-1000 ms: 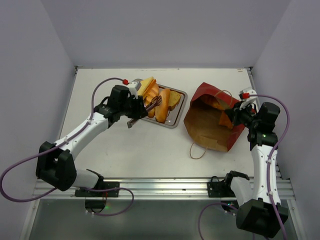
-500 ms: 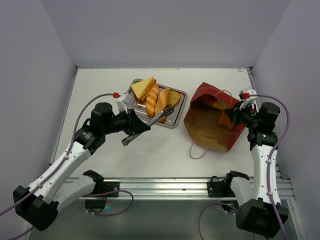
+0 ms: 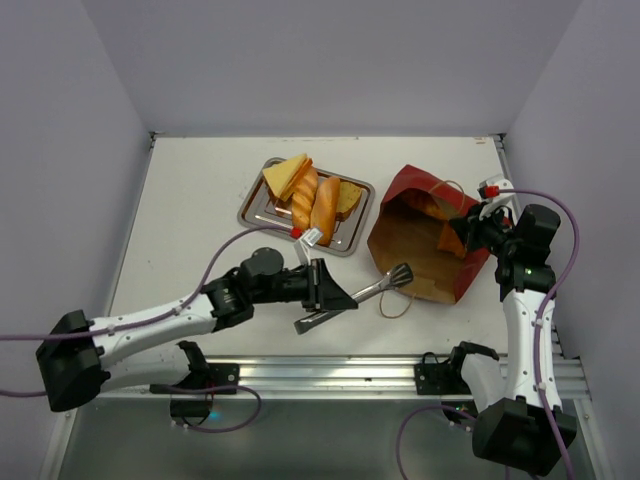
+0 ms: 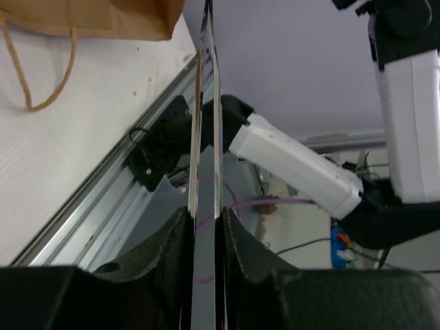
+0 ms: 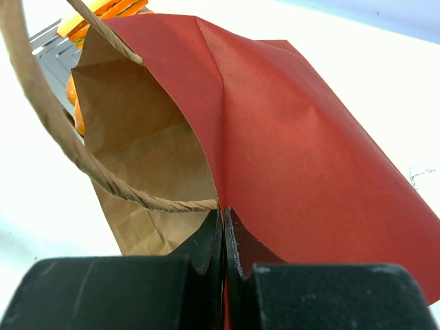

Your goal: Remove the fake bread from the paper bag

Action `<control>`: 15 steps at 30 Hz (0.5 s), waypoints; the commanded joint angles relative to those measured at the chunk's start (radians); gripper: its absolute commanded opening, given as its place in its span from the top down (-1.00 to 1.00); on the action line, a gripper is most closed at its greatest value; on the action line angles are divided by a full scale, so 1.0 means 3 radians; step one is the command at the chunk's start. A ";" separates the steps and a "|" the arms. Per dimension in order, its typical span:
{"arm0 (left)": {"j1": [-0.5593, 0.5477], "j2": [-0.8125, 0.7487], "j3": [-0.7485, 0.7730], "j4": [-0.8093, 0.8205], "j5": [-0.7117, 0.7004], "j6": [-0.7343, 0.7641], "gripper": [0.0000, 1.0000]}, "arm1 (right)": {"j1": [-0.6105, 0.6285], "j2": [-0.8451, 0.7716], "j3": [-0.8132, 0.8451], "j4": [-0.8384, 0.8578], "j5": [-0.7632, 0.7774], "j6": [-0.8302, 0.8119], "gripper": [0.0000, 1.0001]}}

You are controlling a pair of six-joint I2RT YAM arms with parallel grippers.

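Several glossy golden-orange toy breads (image 3: 312,200) lie on the flat steel tray (image 3: 258,210); the left gripper (image 3: 345,296) clamps slim metal tongs (image 3: 375,290), their tips near the dark-red paper bag (image 3: 410,185); an orange bread piece (image 3: 449,240) shows inside, so the emptying looks unfinished; the right gripper (image 3: 468,232) pinches the bag's rim.

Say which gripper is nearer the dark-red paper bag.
Right. The right gripper pinches the dark-red paper bag; the left gripper, holding metal tongs, sits apart, before its mouth.
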 commanded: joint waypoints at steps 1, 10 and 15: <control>-0.0174 0.0530 0.0055 0.1167 -0.0491 -0.0614 0.45 | -0.0007 -0.0039 0.0000 0.0090 -0.0044 -0.0025 0.96; -0.0262 0.1759 0.0587 0.1894 -0.1151 -0.1489 0.35 | -0.0007 -0.0049 0.0000 0.0090 -0.0064 -0.0010 0.96; -0.0257 0.2020 0.0735 0.2023 -0.1381 -0.1718 0.22 | -0.0007 -0.0044 0.0000 0.0095 -0.0079 -0.0015 0.96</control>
